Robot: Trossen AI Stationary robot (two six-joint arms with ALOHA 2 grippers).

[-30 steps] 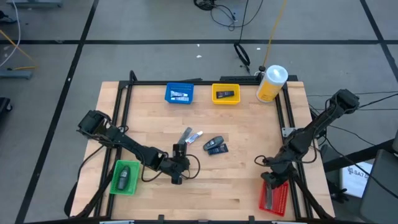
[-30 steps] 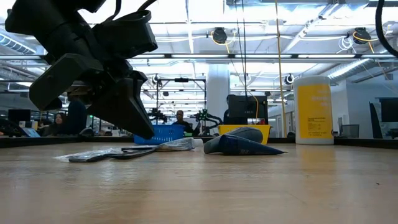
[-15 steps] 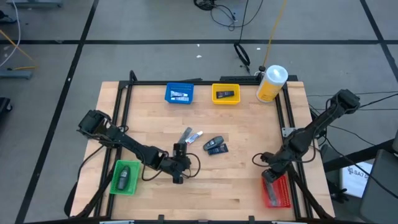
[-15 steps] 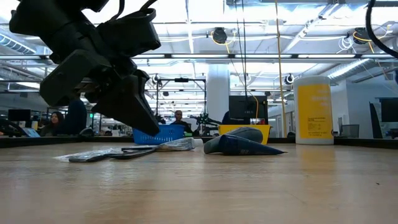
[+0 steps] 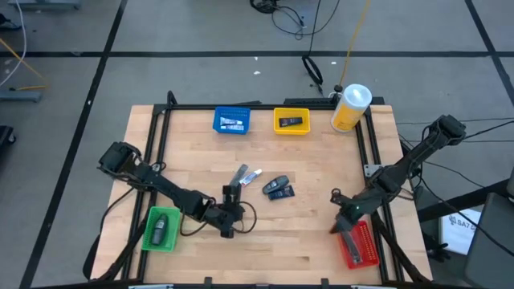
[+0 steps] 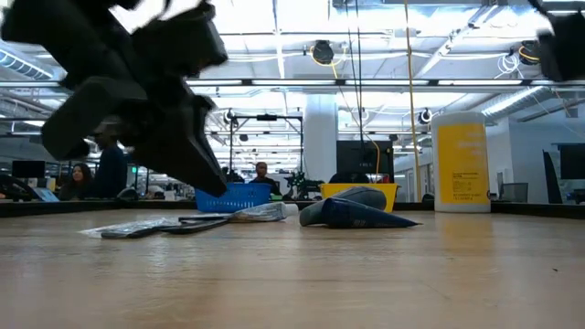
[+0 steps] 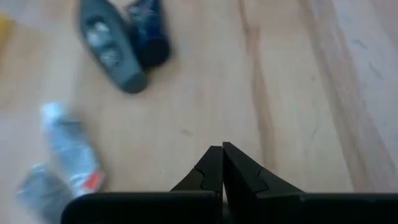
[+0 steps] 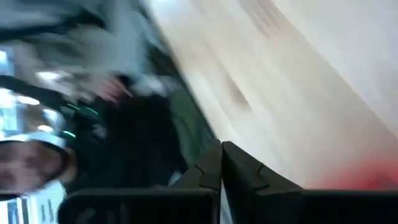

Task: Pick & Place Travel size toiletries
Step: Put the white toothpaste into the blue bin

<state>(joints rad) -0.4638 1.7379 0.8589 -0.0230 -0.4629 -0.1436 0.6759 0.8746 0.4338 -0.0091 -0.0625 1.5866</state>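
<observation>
The left gripper's two dark fingers are pressed tip to tip with nothing between them, low over the pale butcher-block wooden table near its middle. Ahead of those tips lie the loose travel size toiletries: a dark grey oval pouch-like tube touching a smaller navy bottle, and to one side a silver-white crinkled tube with a grey sachet beside it. In the high view the silver tube and its flat neighbour lie just beyond the gripper, long axes slanting away from it, while the dark pair sits slightly farther toward the right arm's side. The left arm is clearly nearer all four, so it looks best placed for the next pick, and the fingers would need to spread across a tube's narrow width. The right gripper, fingers likewise together and empty, hovers over the red ribbed plastic bin at the table's near right corner.
</observation>
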